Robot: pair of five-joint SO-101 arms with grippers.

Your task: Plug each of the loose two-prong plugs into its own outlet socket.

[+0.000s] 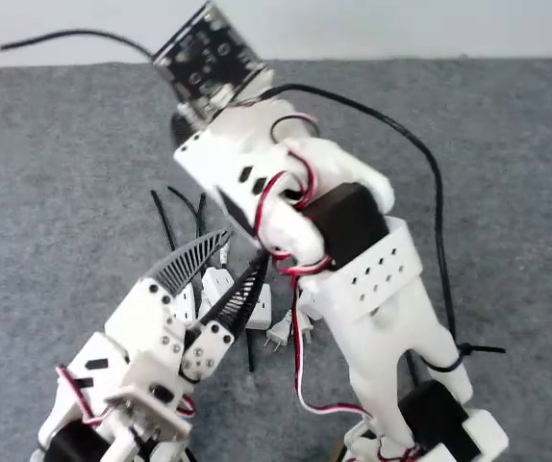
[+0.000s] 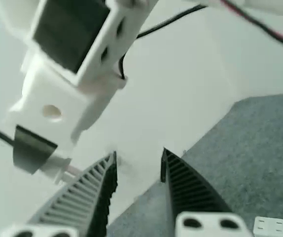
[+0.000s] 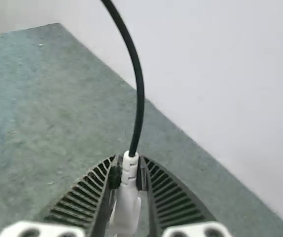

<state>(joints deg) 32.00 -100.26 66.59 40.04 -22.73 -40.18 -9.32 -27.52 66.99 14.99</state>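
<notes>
- Right hand [image 3: 128, 163]: pressed together on a white plug [image 3: 125, 197], pinching its body from both sides. The black cord [image 3: 137, 94] leaves the plug's outer end and arcs away above the grey counter [image 3: 43, 98]. The prong end is hidden inside the hand.
- Held plug: raised off the counter, well apart from the other pieces. In the high view the right arm [image 1: 247, 164] stretches toward the counter's far side.
- Left hand [image 1: 245, 246]: fingers spread, holding nothing, well above a cluster of white connector pieces [image 1: 220, 287] on the counter.
- Loose plug [image 1: 278, 333]: lies on the counter just beside that cluster, seated in nothing. Its prongs appear bare.
- Receptacles: the fingers and arm cover part of the cluster. It cannot be told which white pieces are outlet sockets, or whether any already has a plug in it.
- Step in hand (judgement): bringing the held plug to the open left hand, to pass it over.
- Doing it well (judgement):
  - Turn the wrist until the plug faces the open left fingers.
  - Line up both hands before closing the left, then bring the plug straight between its fingers rather than at a slant.
  - Close the left hand on the plug before the right hand opens, so it cannot fall.
  - Keep the cord slack, so it neither tugs the plug askew nor sweeps the loose plug aside.
</notes>
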